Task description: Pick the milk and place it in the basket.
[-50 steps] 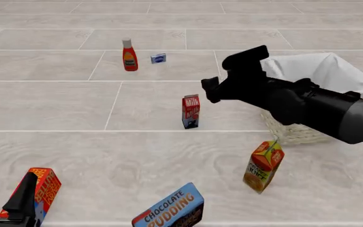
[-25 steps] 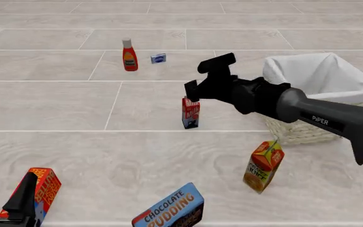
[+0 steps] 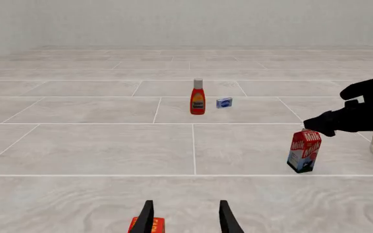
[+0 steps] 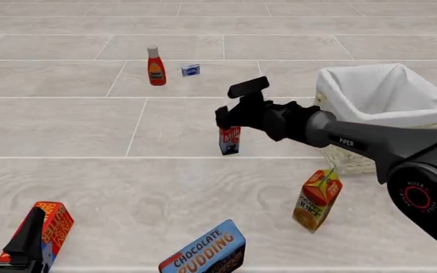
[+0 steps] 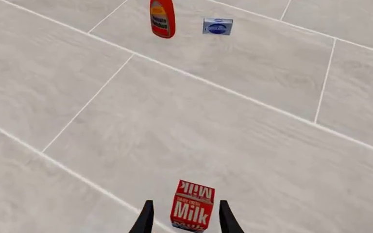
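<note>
Moved: right hand swung left, now over milk.
Hand: open, straddling carton, not gripping.
Left: grasp, lift, basket.

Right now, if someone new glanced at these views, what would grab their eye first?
The long black right arm reaching across the middle, its right gripper open with the fingers on either side of the upright milk, not yet closed on it. Next, the big white-lined basket at the right, just beyond the arm. Nearer the camera stands the tilted orange juice carton.
</note>
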`<state>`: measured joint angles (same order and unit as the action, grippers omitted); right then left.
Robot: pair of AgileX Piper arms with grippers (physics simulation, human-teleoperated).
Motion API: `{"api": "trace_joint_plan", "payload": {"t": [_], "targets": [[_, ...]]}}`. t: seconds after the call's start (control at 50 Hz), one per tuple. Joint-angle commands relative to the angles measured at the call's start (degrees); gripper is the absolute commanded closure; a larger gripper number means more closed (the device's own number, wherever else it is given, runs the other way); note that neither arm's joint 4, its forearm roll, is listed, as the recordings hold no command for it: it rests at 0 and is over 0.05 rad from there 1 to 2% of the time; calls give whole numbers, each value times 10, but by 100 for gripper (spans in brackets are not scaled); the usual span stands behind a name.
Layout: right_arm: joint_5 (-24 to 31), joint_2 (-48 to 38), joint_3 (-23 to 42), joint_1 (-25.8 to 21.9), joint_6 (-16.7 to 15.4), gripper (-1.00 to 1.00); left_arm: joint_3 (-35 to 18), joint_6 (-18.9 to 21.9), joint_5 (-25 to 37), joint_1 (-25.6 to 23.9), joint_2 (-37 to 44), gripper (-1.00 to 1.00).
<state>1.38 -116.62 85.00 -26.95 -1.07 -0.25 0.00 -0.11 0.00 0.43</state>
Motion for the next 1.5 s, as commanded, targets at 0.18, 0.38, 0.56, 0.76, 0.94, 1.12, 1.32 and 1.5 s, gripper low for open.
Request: {"api": "trace_joint_plan", "payload": {"t": [0.18,0.38,0.56,0.76,0.94,1.12,1.32,1.5], "targets": [[-3,-66,34,8,10,-100,0,0,0,0,0,-100],[-4,-92,48,6,21,-100,0,0,0,0,0,-100],[-7,-117,57,3,24,-100,0,0,0,0,0,-100],[-6,-111,53,8,24,100,0,0,0,0,0,-100],[-14,-84,33,15,12,100,0,0,0,0,0,-100],[-22,-40,1,11,4,100,0,0,0,0,0,-100],[-38,102,-85,16,-28,100,0,0,0,0,0,-100],[-30,189,-124,21,-36,100,0,0,0,0,0,-100]]}}
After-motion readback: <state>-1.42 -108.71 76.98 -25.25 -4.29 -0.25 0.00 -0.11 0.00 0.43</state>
